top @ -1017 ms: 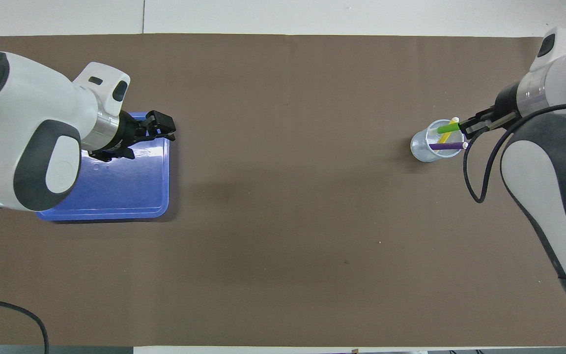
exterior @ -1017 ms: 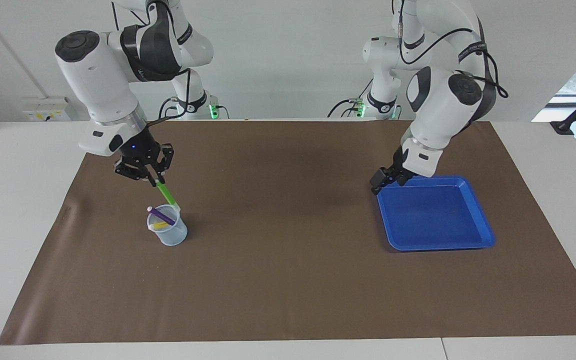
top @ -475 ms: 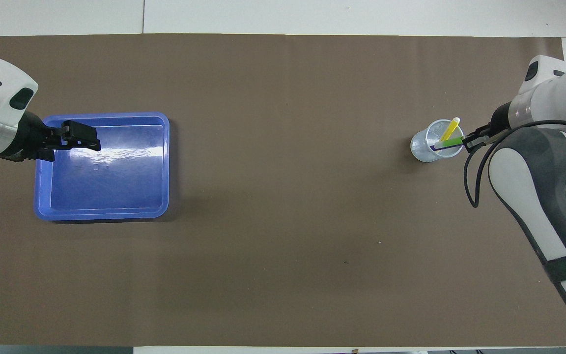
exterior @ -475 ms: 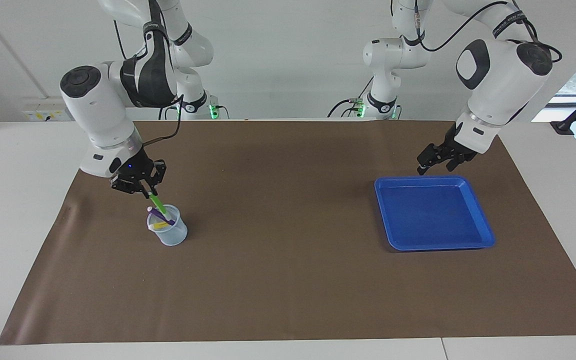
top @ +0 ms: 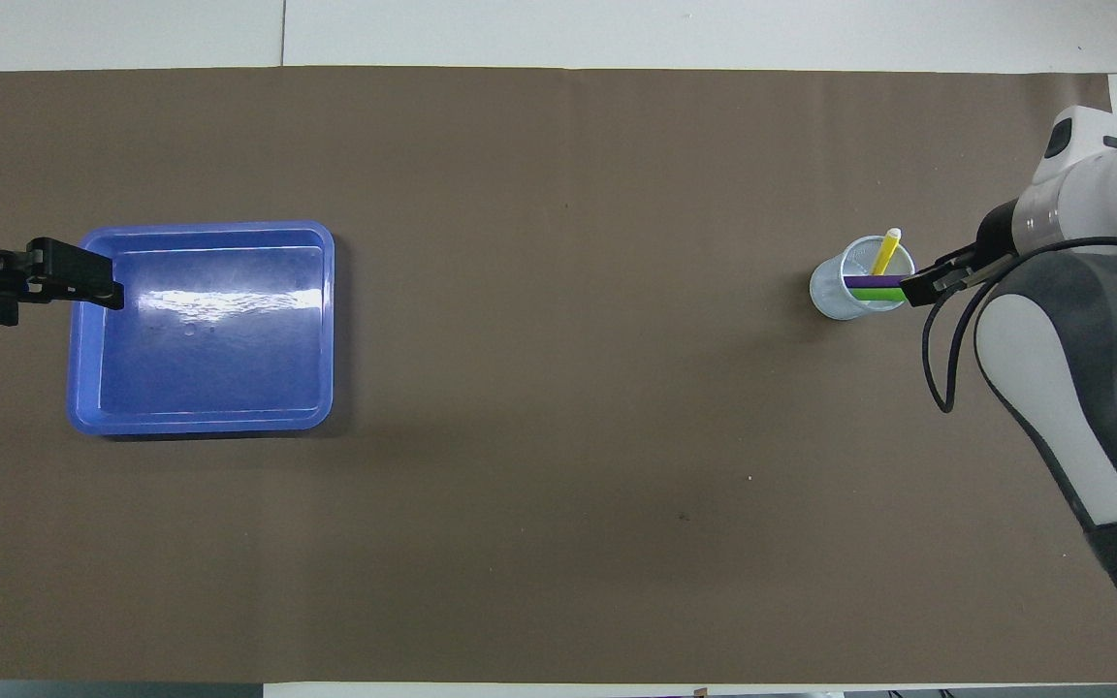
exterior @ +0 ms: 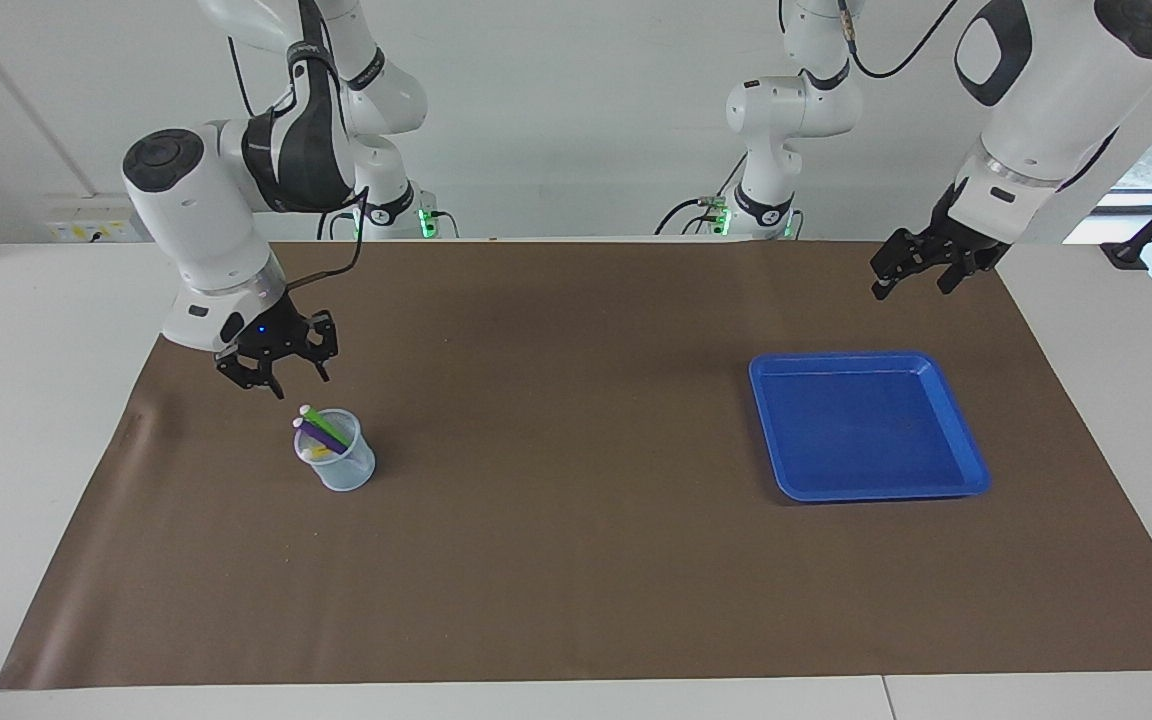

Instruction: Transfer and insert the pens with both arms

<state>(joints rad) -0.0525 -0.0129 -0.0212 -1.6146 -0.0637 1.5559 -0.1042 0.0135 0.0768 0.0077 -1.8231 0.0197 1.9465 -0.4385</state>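
The green pen (exterior: 324, 428) (top: 880, 294), purple pen (exterior: 319, 436) (top: 871, 281) and yellow pen (exterior: 313, 455) (top: 885, 252) all lean inside a small pale-blue cup (exterior: 348, 474) (top: 835, 291) toward the right arm's end of the mat. Just above the cup's rim hangs my right gripper (exterior: 296, 386) (top: 919, 288), open, with nothing between its fingers. My left gripper (exterior: 908, 283) (top: 93, 288) is open and empty, raised in the air over the edge of the blue tray at the left arm's end.
The flat blue tray (exterior: 866, 430) (top: 209, 368) lies on the brown mat (exterior: 576, 560) with nothing in it. The right arm's elbow and cable reach over the mat's edge beside the cup.
My right gripper lowered the green pen into the cup, opened and let it go. My left arm lifted and drew back from over the tray toward its own end.
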